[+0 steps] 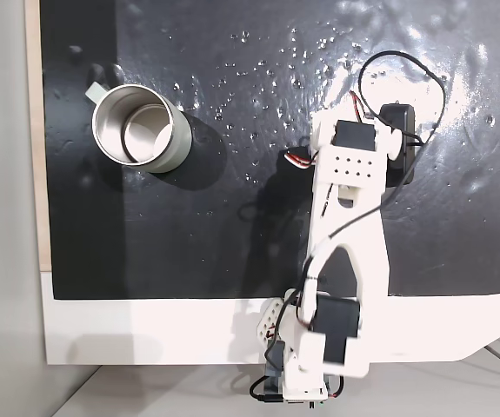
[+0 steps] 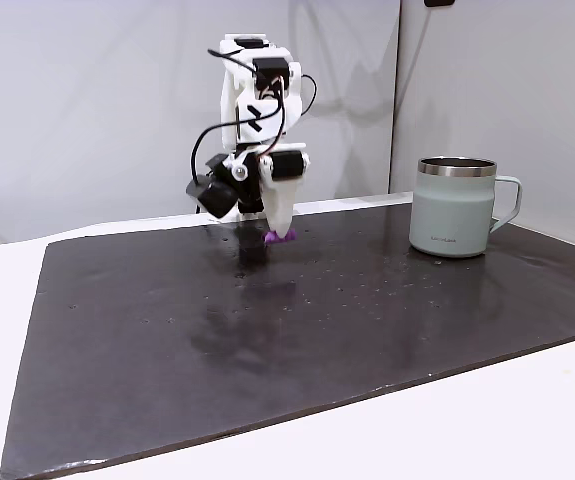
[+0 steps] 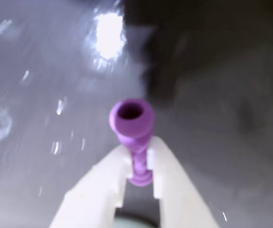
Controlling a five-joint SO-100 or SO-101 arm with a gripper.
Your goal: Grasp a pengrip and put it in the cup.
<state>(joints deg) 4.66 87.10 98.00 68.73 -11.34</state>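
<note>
With the purple pengrip (image 3: 134, 137) pinched between its white fingers, the claw (image 2: 279, 232) hangs just above the dark mat (image 2: 267, 330). The carry comes next: across to the steel cup (image 2: 452, 208), well apart, then release over its mouth.

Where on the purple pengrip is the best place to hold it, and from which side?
Across its narrow ribbed middle, as the gripper does now, fingers on either side. The flared open end of the pengrip sticks out beyond the tips and probably stops it slipping back.
</note>
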